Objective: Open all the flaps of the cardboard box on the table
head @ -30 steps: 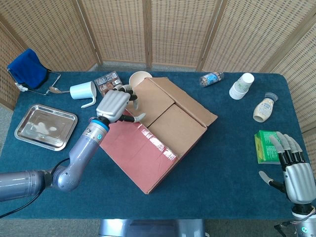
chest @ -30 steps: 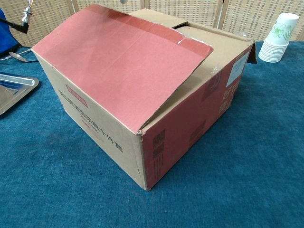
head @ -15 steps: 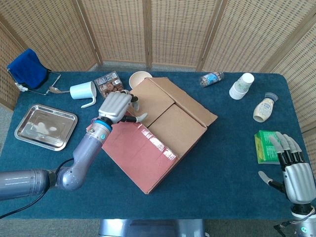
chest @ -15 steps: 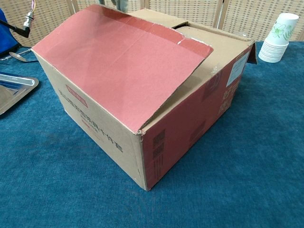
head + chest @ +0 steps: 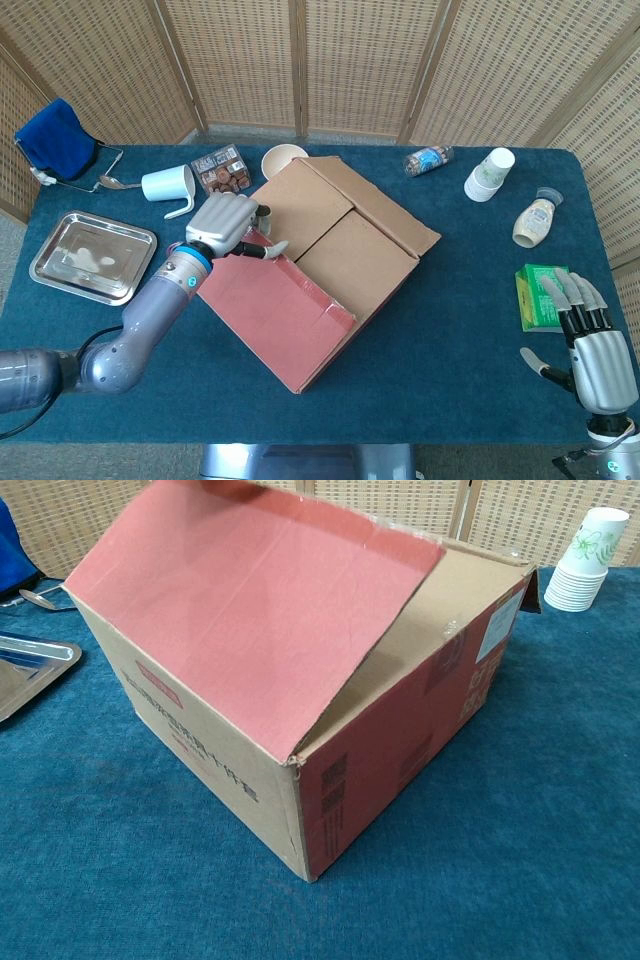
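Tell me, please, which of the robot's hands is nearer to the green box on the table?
The right hand. It hovers open just in front of the green box at the table's right edge. The left hand is far across the table, at the cardboard box's red flap.

Left hand (image 5: 222,221) lifts cardboard box (image 5: 330,270) red flap (image 5: 277,317).

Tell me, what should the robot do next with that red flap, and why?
Probably keep swinging the red flap up and outward. The left hand grips its far edge, it is only partly raised, and the two brown flaps beneath lie flat.
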You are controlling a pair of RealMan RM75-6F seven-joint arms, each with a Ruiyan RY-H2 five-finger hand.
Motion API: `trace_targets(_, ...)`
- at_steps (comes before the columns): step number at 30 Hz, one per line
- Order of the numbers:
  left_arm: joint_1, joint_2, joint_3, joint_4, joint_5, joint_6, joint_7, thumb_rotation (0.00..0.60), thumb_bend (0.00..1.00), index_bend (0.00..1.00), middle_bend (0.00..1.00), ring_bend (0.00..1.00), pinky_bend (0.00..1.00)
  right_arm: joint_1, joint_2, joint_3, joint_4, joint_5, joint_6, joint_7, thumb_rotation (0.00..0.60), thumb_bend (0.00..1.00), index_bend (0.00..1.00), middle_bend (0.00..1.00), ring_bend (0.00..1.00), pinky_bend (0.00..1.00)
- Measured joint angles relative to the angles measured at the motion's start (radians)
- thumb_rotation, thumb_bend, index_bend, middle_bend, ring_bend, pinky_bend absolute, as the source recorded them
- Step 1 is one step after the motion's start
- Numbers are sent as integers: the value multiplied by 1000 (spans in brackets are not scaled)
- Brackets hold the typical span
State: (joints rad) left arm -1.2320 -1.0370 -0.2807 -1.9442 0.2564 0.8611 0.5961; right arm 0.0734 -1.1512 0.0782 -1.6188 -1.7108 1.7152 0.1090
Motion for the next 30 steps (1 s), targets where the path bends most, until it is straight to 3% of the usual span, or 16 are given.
trace_targets(5,7,71,1,-43,1,-61,-36,205,0,539,684,458,399,-1,0,0,-1,-2,2,-4,600,0,0,0,0,117)
trace_targets(8,27,116,-2,-71,42,-84,-66,207,0,543,692,469,330,-1,-2,-1,-2,-5,-1,-13,600,0,0,0,0,117)
trace_targets(12,64,192,-13,-112,117,-126,-141,204,0,542,693,473,459,1,-6,-4,-2,-8,-6,-24,600,0,0,0,0,118)
trace_targets(30,215,439,-92,-216,377,-318,-449,204,0,542,698,482,445,4,-16,-6,-6,-15,-15,-55,600,0,0,0,0,117)
